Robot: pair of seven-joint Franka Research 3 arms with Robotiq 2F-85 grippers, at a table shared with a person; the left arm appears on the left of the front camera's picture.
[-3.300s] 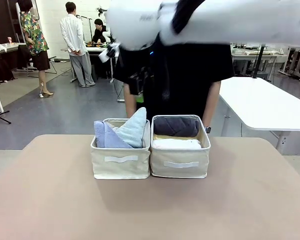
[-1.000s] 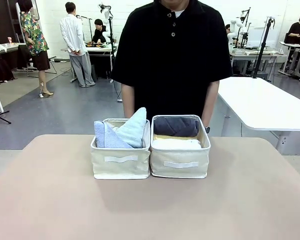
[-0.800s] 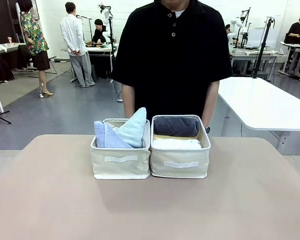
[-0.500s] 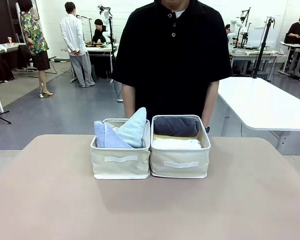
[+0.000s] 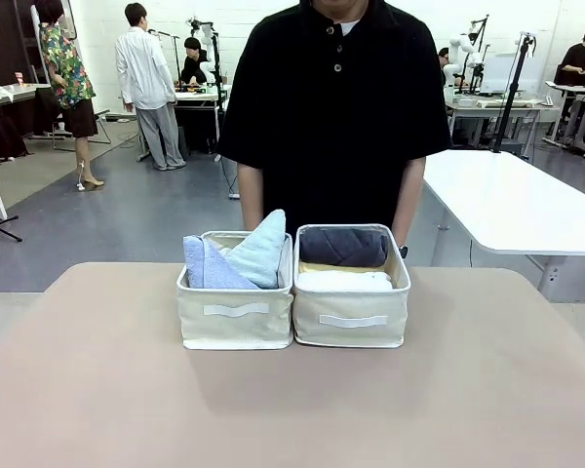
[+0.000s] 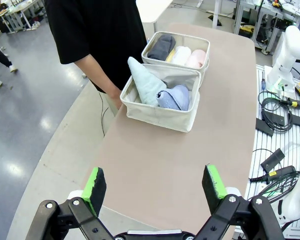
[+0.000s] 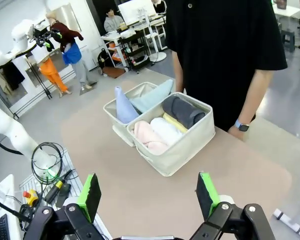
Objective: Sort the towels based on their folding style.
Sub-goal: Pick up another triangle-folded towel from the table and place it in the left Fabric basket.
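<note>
— Checking occlusion: which towels are hard to make out from the front?
— The yellow roll [image 5: 317, 266] shows as a sliver; the pale pink roll [image 7: 149, 137] is plain from the right wrist.
— Contents?
— Left bin [image 5: 236, 317]: terry cones, periwinkle [image 5: 207, 266] and mint [image 5: 261, 248]. Right bin [image 5: 351, 317]: the rolls, including grey [image 5: 343, 246] and white [image 5: 344, 280].
— Jaws?
— Left gripper [image 6: 157, 184] and right gripper [image 7: 148, 196] both spread wide, empty, high above the table [image 5: 292, 409].

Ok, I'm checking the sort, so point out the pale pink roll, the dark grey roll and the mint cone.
pale pink roll [image 7: 149, 137]: right wrist view, middle of its top side.
dark grey roll [image 5: 343, 246]: front view, middle of its side.
mint cone [image 6: 145, 84]: left wrist view, mid-body.
</note>
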